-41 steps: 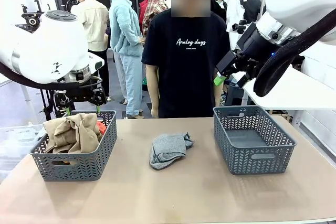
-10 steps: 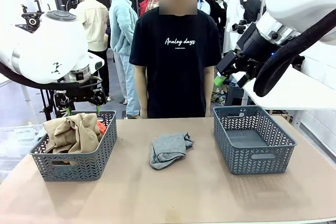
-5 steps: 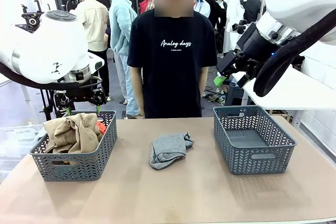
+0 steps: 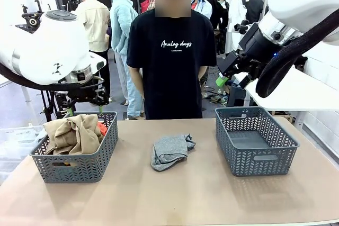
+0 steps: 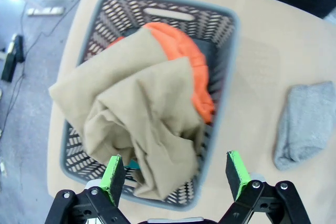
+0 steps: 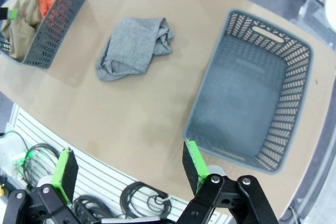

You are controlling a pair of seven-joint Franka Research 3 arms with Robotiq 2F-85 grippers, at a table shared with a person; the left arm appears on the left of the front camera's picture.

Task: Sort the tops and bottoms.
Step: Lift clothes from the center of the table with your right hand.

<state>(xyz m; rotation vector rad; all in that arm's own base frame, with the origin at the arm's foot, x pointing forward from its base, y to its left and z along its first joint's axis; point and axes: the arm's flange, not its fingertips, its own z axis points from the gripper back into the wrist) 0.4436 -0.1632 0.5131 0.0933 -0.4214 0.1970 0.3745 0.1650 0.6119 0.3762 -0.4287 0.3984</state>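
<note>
Front view: grey garment (image 4: 169, 152), long axis diagonal

Two baskets (image 4: 74, 163); four garments (image 5: 136, 114); one person (image 4: 172, 72)

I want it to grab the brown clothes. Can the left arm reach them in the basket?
Probably yes. The open left gripper hangs right above the brown clothes, which lie on top in the basket, nothing covering them.

Robotics lab, indoor. Evidence: white robot arms (image 4: 47, 46) flanking plain work table (image 4: 175, 194); coiled cables (image 6: 131, 192) on floor beneath.
</note>
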